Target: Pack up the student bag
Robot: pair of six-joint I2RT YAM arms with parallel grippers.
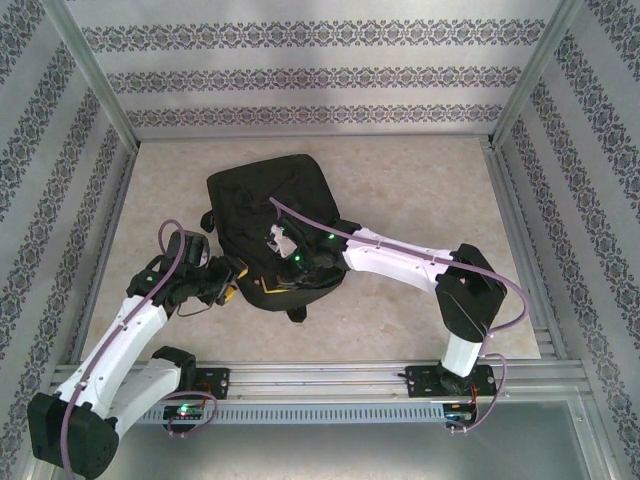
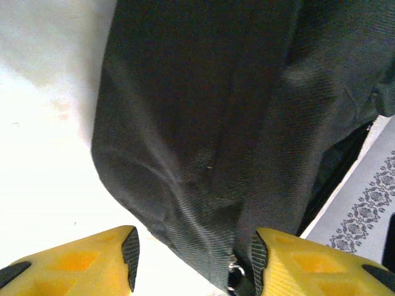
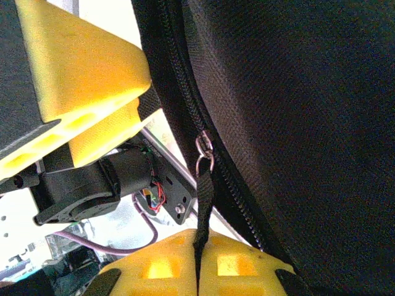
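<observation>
Patterned walls (image 1: 300, 60) enclose a beige desk (image 1: 420, 180), where the student bag (image 1: 262, 195) lies slumped near the middle. At the bag's near-left corner the left pincer (image 2: 191, 253) has its jaws apart, with bag fabric between them. At the bag's near edge the right pincer (image 3: 199, 250) is clamped on the zipper pull (image 3: 202, 197).

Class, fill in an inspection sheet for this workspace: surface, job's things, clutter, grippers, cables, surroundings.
Surface: beige table, smooth.
Job's things: black student bag slumped mid-table.
Clutter: nothing seen.
Grippers: left gripper open, fingers either side of the bag's corner; right gripper shut on the zip pull strap.
Cables: purple cable runs along each arm.
Surroundings: patterned walls, metal frame.
</observation>
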